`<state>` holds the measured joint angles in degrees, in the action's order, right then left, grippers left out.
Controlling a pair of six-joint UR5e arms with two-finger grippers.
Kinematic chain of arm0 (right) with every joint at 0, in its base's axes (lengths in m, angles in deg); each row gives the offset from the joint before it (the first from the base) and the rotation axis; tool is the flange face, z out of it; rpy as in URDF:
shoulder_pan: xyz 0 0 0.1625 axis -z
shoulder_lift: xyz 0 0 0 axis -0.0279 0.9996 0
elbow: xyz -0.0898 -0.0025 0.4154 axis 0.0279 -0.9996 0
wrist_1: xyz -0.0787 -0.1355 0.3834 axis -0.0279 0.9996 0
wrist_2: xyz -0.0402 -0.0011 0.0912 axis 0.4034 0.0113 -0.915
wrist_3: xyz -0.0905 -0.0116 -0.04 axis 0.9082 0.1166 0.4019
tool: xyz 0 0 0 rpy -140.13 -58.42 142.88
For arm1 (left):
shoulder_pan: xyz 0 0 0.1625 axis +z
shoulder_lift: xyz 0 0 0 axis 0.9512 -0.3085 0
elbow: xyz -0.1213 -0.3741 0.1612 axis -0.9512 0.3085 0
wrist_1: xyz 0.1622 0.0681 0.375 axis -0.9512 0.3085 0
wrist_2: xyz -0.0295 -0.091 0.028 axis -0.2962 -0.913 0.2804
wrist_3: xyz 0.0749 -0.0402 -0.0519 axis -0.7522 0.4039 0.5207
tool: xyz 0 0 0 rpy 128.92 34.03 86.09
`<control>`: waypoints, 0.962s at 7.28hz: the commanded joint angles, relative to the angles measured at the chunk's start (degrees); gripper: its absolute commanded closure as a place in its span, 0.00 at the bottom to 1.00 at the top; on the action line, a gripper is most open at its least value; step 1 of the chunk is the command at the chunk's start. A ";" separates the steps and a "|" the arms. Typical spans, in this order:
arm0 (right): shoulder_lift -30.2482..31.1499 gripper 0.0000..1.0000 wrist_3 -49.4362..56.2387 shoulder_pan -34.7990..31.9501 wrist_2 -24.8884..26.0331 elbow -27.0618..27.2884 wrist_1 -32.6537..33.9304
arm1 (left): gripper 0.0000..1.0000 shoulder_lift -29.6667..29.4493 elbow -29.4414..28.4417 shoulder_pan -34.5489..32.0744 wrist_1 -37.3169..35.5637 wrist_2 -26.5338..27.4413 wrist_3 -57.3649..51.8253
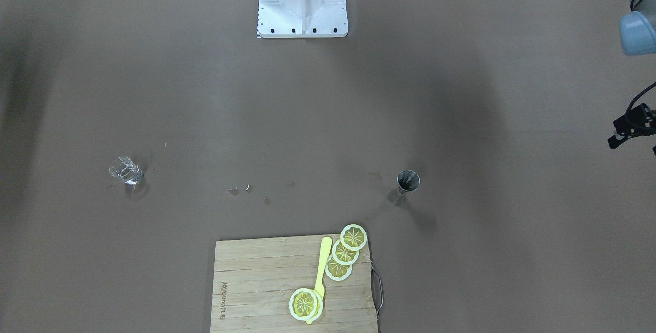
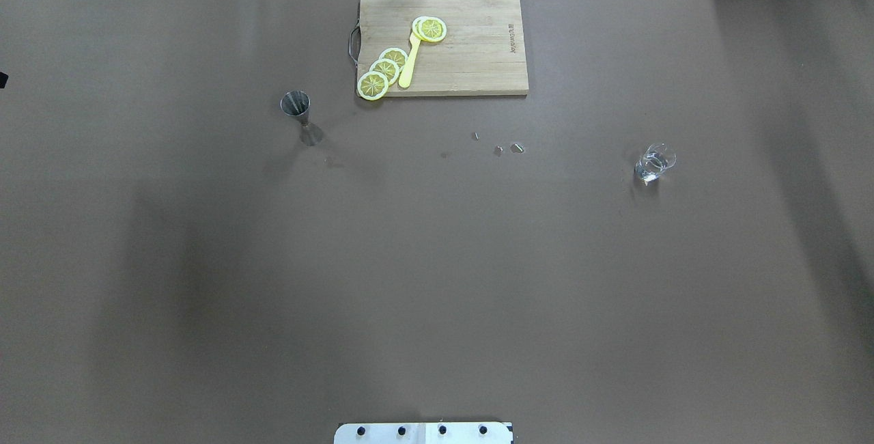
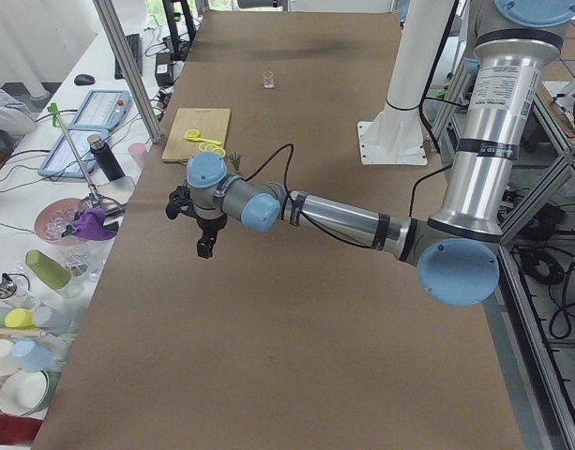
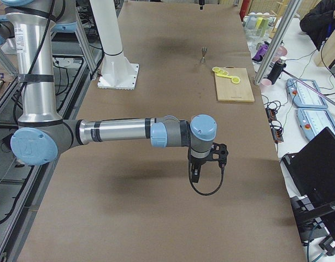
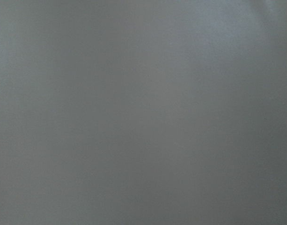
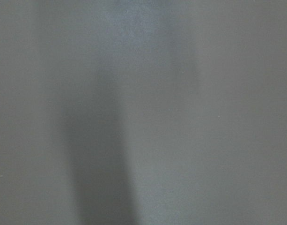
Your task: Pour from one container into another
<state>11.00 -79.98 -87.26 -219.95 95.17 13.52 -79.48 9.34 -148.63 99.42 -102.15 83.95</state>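
The clear glass cup (image 2: 654,162) stands upright on the brown table, on the robot's right (image 1: 125,170); it is far off in the left side view (image 3: 267,80). The steel jigger (image 2: 300,115) stands upright on the robot's left, near the cutting board's corner (image 1: 408,184) (image 4: 203,53). My left gripper (image 3: 204,248) hangs above bare table, well short of the jigger; it is open. My right gripper (image 4: 195,174) hangs above bare table, away from the cup; its state cannot be told. Both wrist views show only blank table.
A wooden cutting board (image 2: 478,54) at the far edge carries lemon slices (image 2: 384,70) and a yellow plastic knife (image 2: 410,65). Small wet spots (image 2: 509,149) lie mid-table. The robot's white base (image 1: 302,10) is at the near edge. Cups, bottles and cables crowd the operators' side bench (image 3: 43,272).
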 commanded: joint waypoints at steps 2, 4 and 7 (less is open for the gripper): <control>-0.12 0.00 0.04 0.00 -1.31 1.05 -0.43 | 0.01 -0.45 3.67 2.76 -2.36 0.18 -0.09; 1.27 0.00 -0.05 0.00 -1.93 0.70 -4.37 | 0.01 1.12 5.25 3.73 1.74 2.55 0.09; 2.51 0.00 -0.05 1.22 -2.02 -0.35 -16.58 | 0.01 6.58 5.25 6.36 20.38 9.80 3.59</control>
<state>13.25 -80.02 -86.70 -221.92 95.10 1.42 -74.54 14.54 -143.46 113.94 -96.73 85.55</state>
